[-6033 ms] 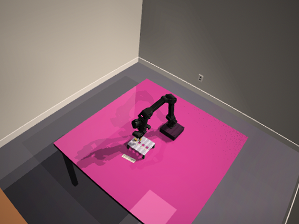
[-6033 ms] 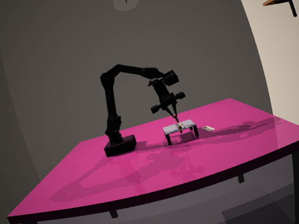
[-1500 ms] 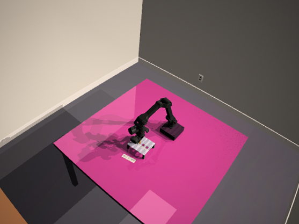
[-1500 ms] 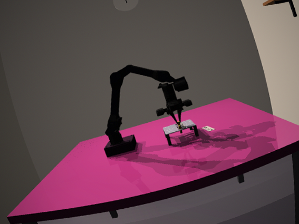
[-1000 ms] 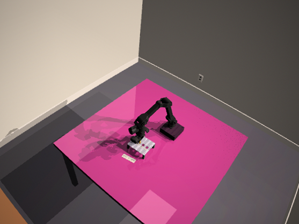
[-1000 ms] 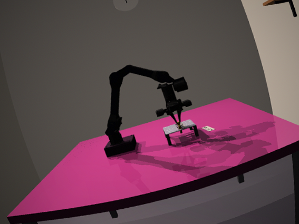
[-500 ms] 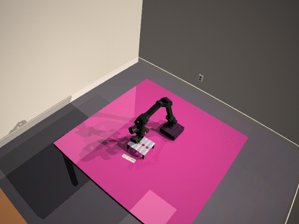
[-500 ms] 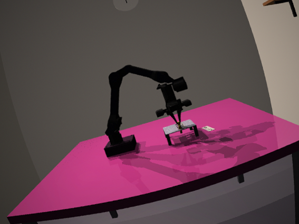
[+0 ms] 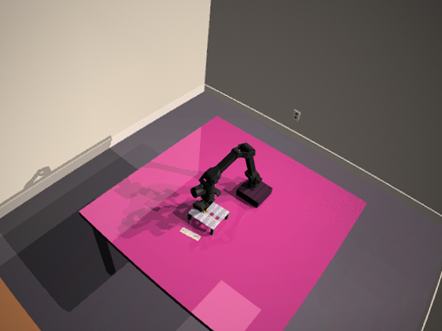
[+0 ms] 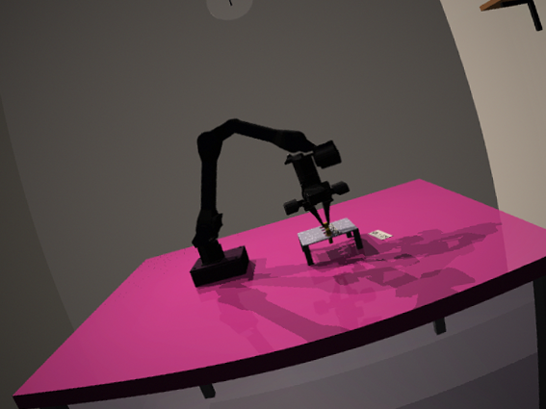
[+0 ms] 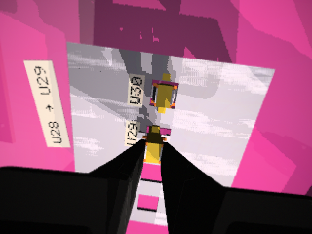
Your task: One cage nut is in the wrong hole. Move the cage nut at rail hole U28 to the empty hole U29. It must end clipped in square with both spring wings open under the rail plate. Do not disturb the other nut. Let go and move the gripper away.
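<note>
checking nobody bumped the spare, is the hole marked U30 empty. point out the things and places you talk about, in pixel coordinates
No, a yellow cage nut [image 11: 165, 95] sits in the hole beside the U30 label [image 11: 136, 90].

other nut [image 11: 164, 95] just beyond hand [image 9: 205, 210] [image 10: 326, 224] [image 11: 155, 142], sides unobstructed
</note>
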Available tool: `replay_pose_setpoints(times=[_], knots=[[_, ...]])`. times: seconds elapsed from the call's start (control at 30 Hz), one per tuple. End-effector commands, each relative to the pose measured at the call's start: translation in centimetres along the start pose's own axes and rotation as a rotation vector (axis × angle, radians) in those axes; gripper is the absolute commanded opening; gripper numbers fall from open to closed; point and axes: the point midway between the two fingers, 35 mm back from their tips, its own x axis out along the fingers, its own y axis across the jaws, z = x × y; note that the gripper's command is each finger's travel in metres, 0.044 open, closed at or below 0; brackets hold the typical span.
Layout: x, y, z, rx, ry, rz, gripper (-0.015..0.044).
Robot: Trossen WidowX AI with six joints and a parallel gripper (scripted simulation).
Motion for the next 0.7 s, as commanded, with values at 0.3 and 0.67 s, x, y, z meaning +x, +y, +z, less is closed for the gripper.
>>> replay_pose_setpoints(times=[0.3,0.67], knots=[[0.08,-0.08,-0.05,-0.004,0.003,0.014,0.0036],[0.13,-0.16,-0.05,-0.004,0.003,0.031,0.0036]])
